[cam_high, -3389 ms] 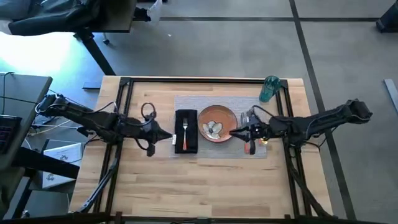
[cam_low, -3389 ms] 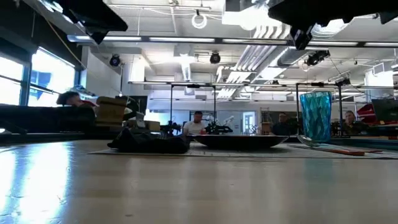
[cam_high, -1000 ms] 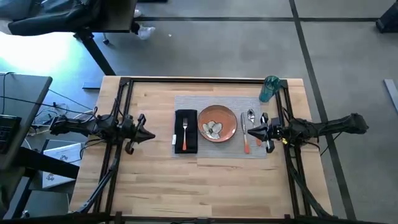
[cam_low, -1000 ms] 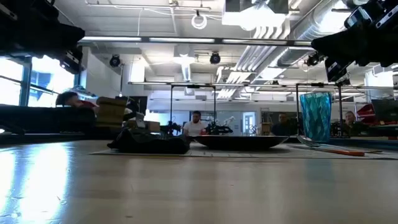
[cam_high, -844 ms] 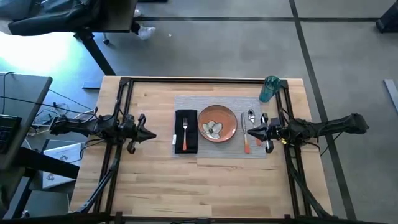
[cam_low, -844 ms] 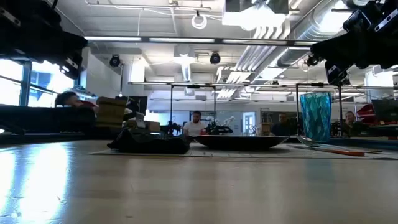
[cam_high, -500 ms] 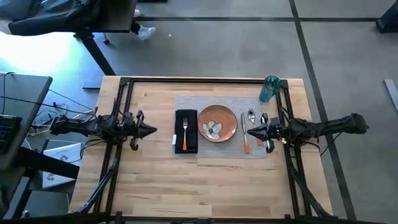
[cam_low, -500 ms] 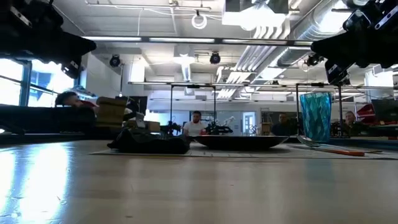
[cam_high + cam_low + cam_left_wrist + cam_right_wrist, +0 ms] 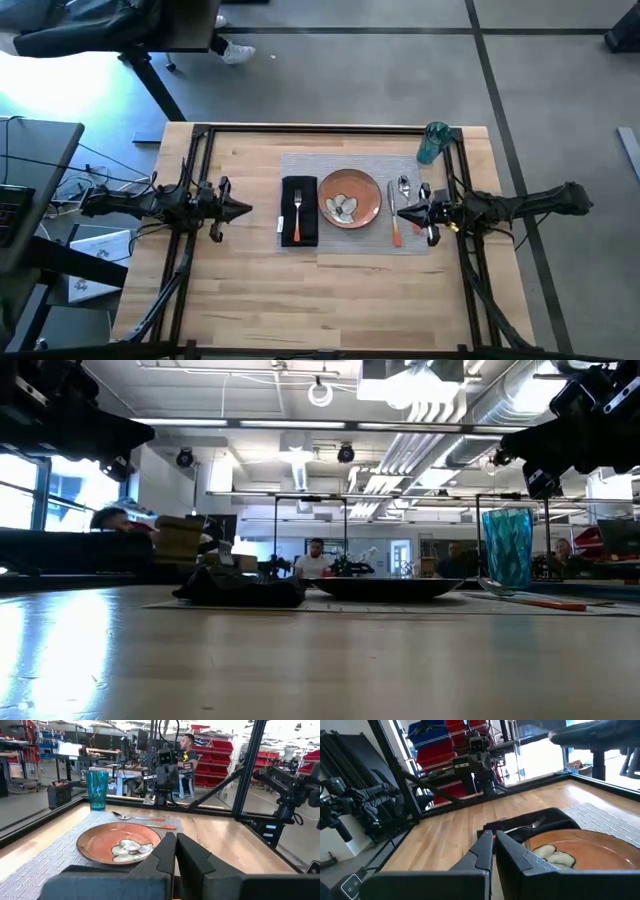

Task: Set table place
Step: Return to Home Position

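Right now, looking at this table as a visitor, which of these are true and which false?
1. A fork lies on the black napkin. True.
2. The plate is empty. True: the pale shapes are a flower painted on it.
3. The cup stands beside the napkin. False: it stands by the placemat's far corner on the right arm's side.
4. The left gripper and the right gripper are both shut and hold nothing. True.
5. The spoon lies on the placemat, across the plate from the napkin. True.
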Robot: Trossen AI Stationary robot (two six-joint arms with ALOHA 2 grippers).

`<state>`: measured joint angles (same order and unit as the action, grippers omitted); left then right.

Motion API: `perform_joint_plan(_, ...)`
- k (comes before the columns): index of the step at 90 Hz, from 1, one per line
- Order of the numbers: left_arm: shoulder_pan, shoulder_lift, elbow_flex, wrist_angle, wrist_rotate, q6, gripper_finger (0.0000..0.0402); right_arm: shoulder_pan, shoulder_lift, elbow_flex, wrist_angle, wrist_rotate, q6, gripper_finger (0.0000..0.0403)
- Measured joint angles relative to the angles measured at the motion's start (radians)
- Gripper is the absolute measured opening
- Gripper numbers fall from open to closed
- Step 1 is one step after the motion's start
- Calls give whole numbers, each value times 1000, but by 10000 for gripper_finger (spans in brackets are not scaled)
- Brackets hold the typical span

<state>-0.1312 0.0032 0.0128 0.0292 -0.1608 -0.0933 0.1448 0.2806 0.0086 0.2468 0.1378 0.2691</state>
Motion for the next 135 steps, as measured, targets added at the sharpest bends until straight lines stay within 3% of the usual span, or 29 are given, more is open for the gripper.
perform_joint_plan(135,0,0,0,-1,0,0,0,0,0,0,-29,1,2,0)
